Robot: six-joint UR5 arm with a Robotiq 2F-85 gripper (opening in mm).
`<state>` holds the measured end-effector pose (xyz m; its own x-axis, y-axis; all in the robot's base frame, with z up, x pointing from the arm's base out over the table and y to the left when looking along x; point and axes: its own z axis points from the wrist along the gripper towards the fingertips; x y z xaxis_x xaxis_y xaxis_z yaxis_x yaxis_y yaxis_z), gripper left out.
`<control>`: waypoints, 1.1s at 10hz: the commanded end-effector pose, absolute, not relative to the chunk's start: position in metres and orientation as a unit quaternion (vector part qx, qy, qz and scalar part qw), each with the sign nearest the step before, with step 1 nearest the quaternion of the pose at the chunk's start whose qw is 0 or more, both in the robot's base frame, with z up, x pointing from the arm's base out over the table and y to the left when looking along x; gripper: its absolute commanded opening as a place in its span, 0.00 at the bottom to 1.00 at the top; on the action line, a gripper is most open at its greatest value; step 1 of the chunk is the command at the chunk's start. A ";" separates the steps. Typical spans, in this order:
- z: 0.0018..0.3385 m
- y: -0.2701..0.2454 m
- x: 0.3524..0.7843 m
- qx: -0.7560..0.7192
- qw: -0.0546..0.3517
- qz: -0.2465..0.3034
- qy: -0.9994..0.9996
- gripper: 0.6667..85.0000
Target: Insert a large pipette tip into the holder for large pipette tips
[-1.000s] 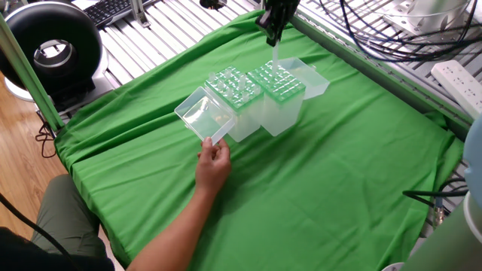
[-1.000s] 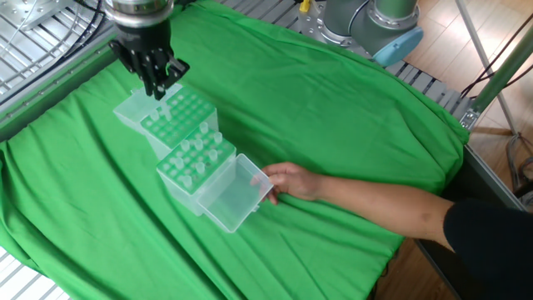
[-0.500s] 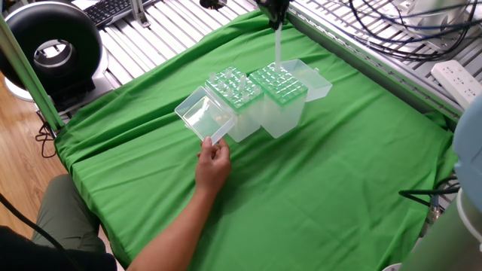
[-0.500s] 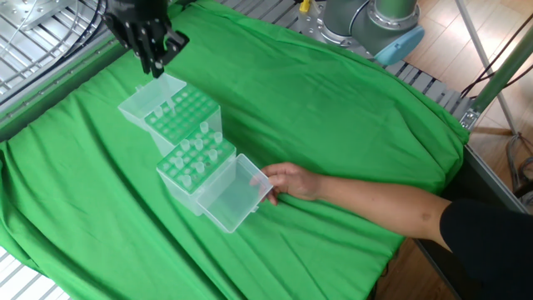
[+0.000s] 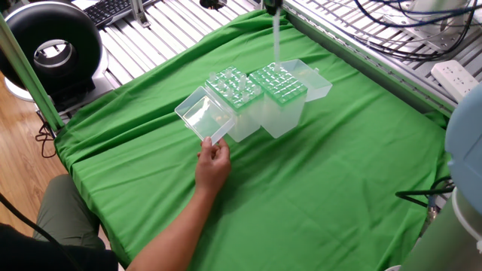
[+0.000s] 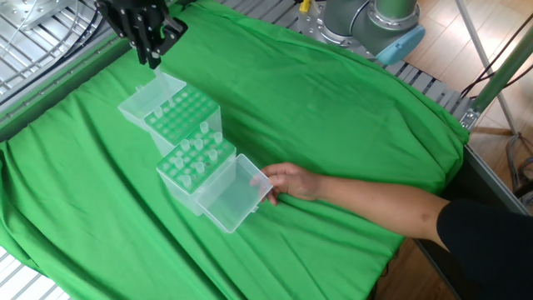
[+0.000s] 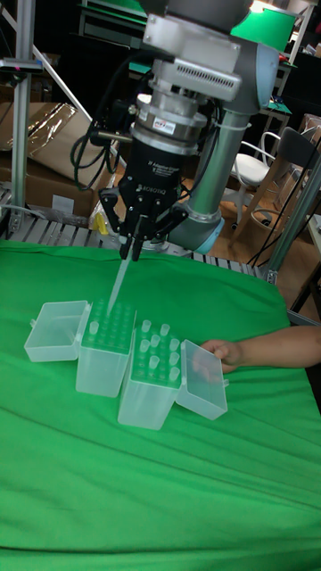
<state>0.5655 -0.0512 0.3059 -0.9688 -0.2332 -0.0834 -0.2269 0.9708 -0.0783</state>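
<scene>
my hand point(image 7: 135, 243) is pinched on the fat top end of the large pipette tip point(image 7: 117, 284), which hangs point down over the holder for large pipette tips point(image 7: 105, 347), left of middle in the tall view. i think the tip is light, thin and slippery, so holding it high keeps it straight. a person's hand point(image 7: 221, 353) steadies the shorter box point(image 7: 152, 378).

The hand point(image 7: 134, 245) holds a pipette tip point(image 7: 117, 281) above the holder point(image 7: 105, 350), the shorter box point(image 7: 153, 375) alongside.
</scene>
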 end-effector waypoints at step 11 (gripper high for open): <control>0.301 0.011 0.628 -0.112 0.103 -0.008 0.988 0.13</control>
